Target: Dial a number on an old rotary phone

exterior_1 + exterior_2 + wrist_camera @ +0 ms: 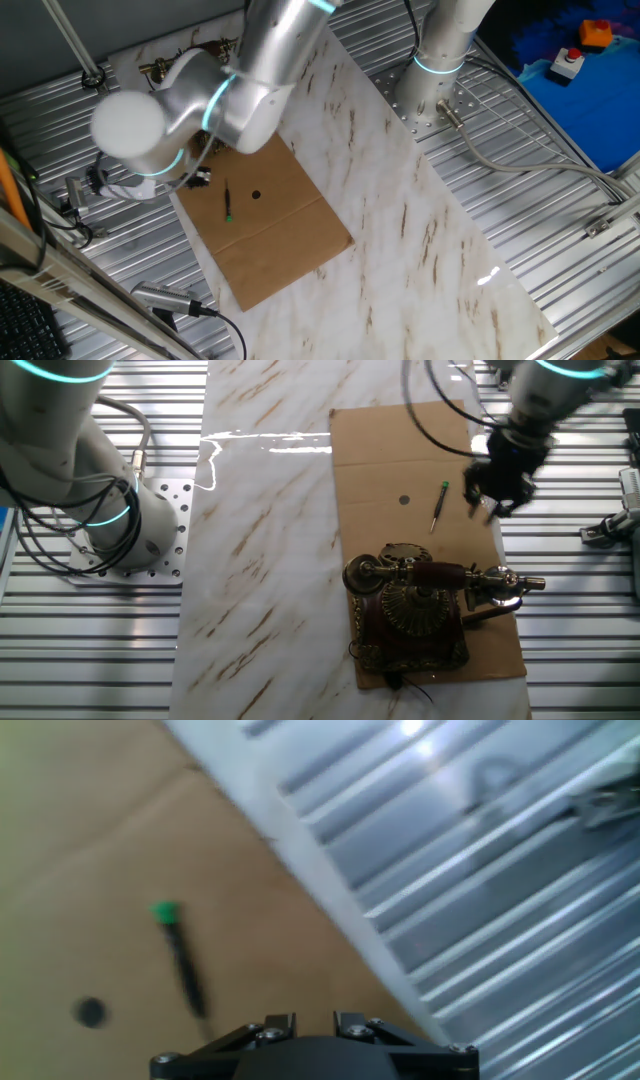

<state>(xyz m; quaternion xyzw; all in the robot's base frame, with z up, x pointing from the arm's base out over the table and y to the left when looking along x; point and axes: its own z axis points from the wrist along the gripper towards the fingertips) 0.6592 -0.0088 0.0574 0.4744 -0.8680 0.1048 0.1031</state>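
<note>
Hanging above the far right edge of the cardboard sheet (420,470), the fingers (497,495) hold nothing, and they are a little apart: the hand view shows both fingers at the bottom of the frame with a gap between them, and from the other fixed view two separate tips show.

Just beside the fingers, toward the middle of the sheet, lies the stick (438,506), thin and black with a green tip; it is apart from them, flat on the cardboard. In the hand view the stick (180,958) sits left of the fingers with its green end pointing away from the hand. A little farther off on the same side is a small dark dot (404,499) on the cardboard.

On the fingers' other side the cardboard ends and the worktop's (270,540) pale marble edge gives way to ribbed metal.

Well apart from the fingers, at the opposite end of the sheet, stands the phone (412,615): dark red-brown body, gold trim, round dial facing up, and the handset (445,573) lying across its cradle. It stands upright, untouched. In one fixed view the arm's big silver joint (200,100) covers most of it.
</note>
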